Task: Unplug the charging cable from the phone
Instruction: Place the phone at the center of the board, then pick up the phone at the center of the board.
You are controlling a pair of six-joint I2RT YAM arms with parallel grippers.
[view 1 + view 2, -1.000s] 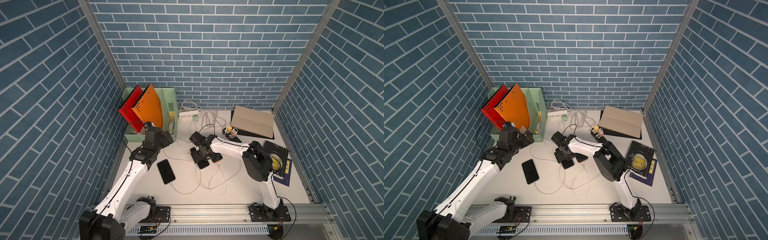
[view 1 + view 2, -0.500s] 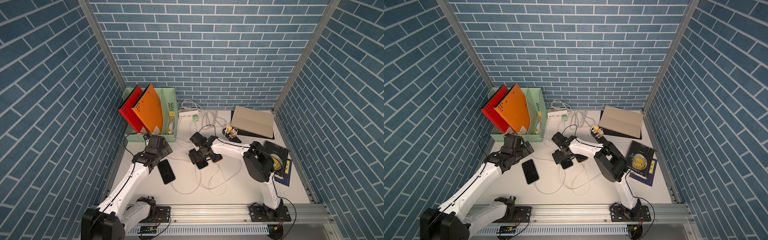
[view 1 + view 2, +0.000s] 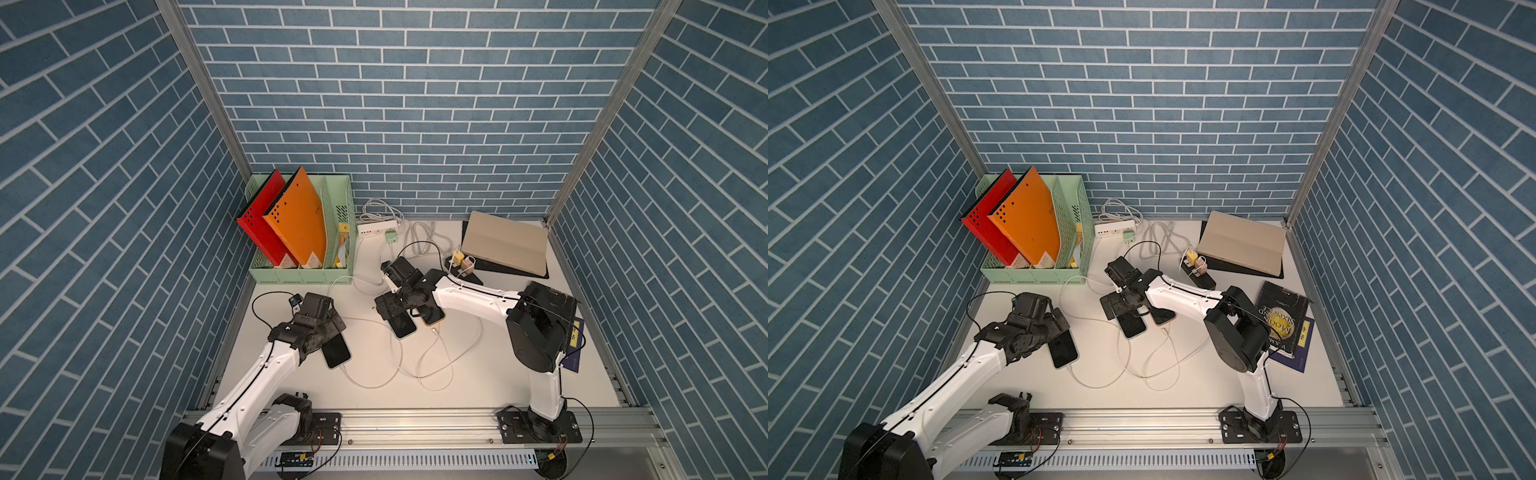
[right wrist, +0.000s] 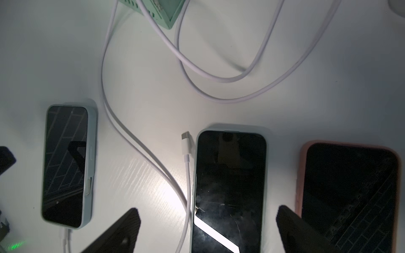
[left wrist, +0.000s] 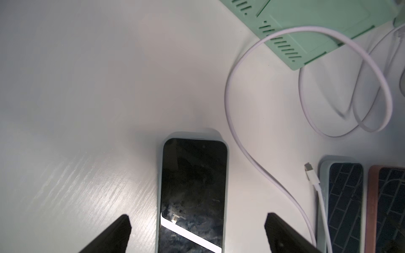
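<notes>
Your left gripper (image 5: 197, 215) is hovering spread astride the slick-looking phone (image 5: 194, 175); you're probably wanting the stiff plug (image 4: 65, 235) behind its jaws, not limp cable (image 3: 372, 387).

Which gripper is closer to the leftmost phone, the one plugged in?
Left. The left gripper hovers directly over the leftmost phone; the right gripper is over the middle phone.
</notes>
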